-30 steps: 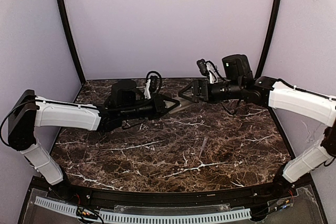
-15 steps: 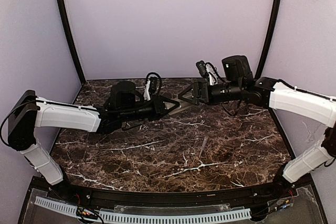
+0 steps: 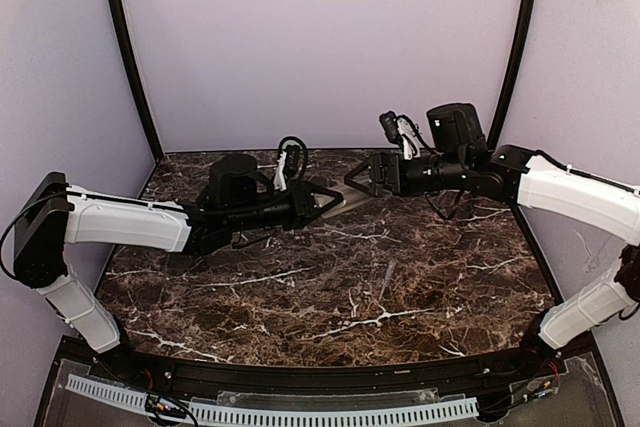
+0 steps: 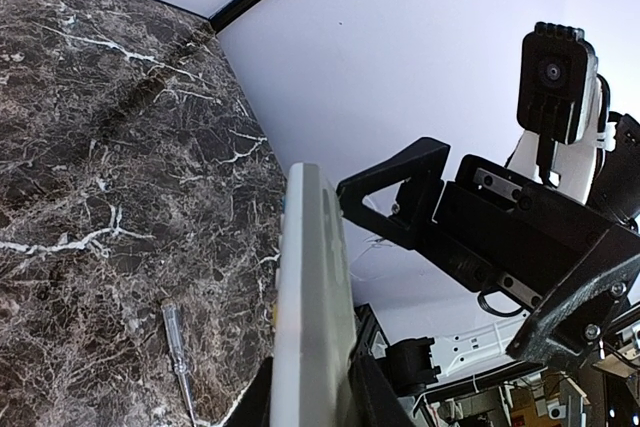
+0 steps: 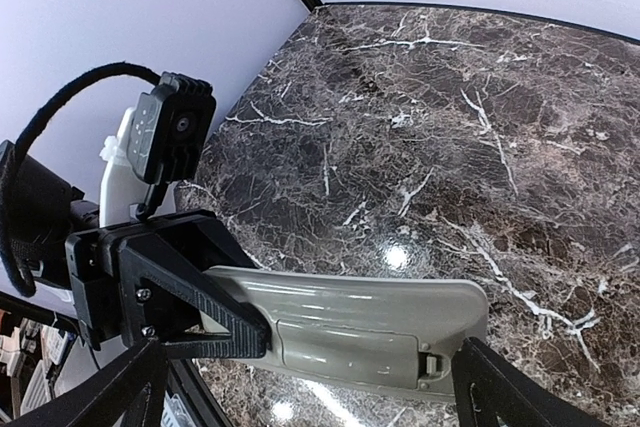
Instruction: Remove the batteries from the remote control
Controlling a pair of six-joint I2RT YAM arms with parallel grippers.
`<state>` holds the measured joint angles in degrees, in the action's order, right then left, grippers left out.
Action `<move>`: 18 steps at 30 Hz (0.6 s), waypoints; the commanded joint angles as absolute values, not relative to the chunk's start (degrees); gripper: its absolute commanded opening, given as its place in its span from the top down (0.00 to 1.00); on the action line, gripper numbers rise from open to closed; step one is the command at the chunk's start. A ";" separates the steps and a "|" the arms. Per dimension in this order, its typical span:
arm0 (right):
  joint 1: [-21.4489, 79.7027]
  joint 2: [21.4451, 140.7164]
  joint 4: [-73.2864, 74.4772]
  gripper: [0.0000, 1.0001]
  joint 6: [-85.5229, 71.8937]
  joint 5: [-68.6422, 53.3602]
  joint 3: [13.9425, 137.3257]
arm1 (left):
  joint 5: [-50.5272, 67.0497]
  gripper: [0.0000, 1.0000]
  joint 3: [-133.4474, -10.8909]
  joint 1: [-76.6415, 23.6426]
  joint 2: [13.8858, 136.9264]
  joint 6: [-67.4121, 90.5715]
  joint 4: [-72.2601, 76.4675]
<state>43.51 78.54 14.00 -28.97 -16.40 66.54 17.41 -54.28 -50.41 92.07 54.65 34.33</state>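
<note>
The left gripper [image 3: 330, 200] is clamped on one end of the remote control [image 5: 360, 319] and holds it above the marble table [image 3: 300, 287]. The remote's grey back and battery cover [image 5: 350, 349] face the right gripper [image 3: 352, 179]. That gripper's fingers are spread wide and empty, just beside the remote's free end.

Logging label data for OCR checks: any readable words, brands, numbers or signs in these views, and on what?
No readable text in any view.
remote control: only the plain grey back and the battery cover show, with no print.
thin tool: too small to show any marking.
wrist camera: no legible label.
</note>
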 commanded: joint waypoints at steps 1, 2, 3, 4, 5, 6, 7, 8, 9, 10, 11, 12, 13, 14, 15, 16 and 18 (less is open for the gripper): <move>43.77 78.75 14.12 0.02 -28.62 -16.37 67.15 | 19.41 1.00 -54.08 -50.99 88.91 53.96 38.83; 43.77 78.78 13.94 0.02 -28.71 -16.56 67.03 | 19.46 1.00 -53.99 -50.99 88.93 54.03 38.97; 43.77 78.91 13.70 0.02 -28.87 -16.60 66.79 | 19.50 1.00 -53.98 -50.98 88.94 54.04 39.23; 43.77 78.92 13.45 0.02 -29.01 -16.73 66.58 | 19.51 1.00 -53.92 -51.00 88.92 54.05 39.30; 43.77 78.96 13.16 0.02 -29.16 -16.91 66.36 | 19.47 1.00 -54.00 -51.03 88.89 54.05 39.36; 43.77 79.05 12.92 0.02 -29.37 -17.20 66.09 | 19.52 1.00 -53.98 -50.99 88.93 54.10 39.32; 43.84 79.10 12.70 0.02 -29.69 -17.42 65.90 | 19.56 1.00 -54.06 -50.98 88.98 54.12 39.30; 43.85 79.18 12.47 0.02 -29.87 -17.87 65.65 | 19.59 1.00 -54.14 -50.98 89.06 54.07 39.29; 43.90 79.17 12.18 0.02 -30.07 -18.11 65.47 | 19.55 1.00 -54.29 -51.02 89.14 54.06 39.22; 44.01 79.19 11.94 0.02 -30.20 -18.30 65.36 | 19.57 1.00 -54.44 -50.99 89.30 54.12 39.17; 44.11 79.24 11.81 0.02 -30.37 -18.40 65.24 | 19.54 1.00 -54.61 -50.98 89.43 54.13 39.06; 44.26 79.27 11.63 0.02 -30.41 -18.41 65.22 | 19.47 1.00 -54.68 -50.98 89.64 54.25 39.00; 44.37 79.34 11.60 0.02 -30.49 -18.42 65.23 | 19.45 1.00 -54.94 -50.98 89.78 54.37 38.89; 44.38 79.35 11.59 0.02 -30.50 -18.38 65.29 | 19.28 1.00 -55.02 -50.98 89.92 54.38 38.87; 44.53 79.36 11.60 0.02 -30.58 -18.37 65.30 | 19.09 1.00 -55.17 -50.93 89.96 54.47 38.70; 44.56 79.37 11.60 0.02 -30.59 -18.37 65.24 | 18.83 1.00 -55.27 -50.97 90.01 54.48 38.35; 44.63 79.37 11.58 0.02 -30.58 -18.30 65.15 | 18.33 1.00 -55.60 -51.00 90.00 54.42 37.75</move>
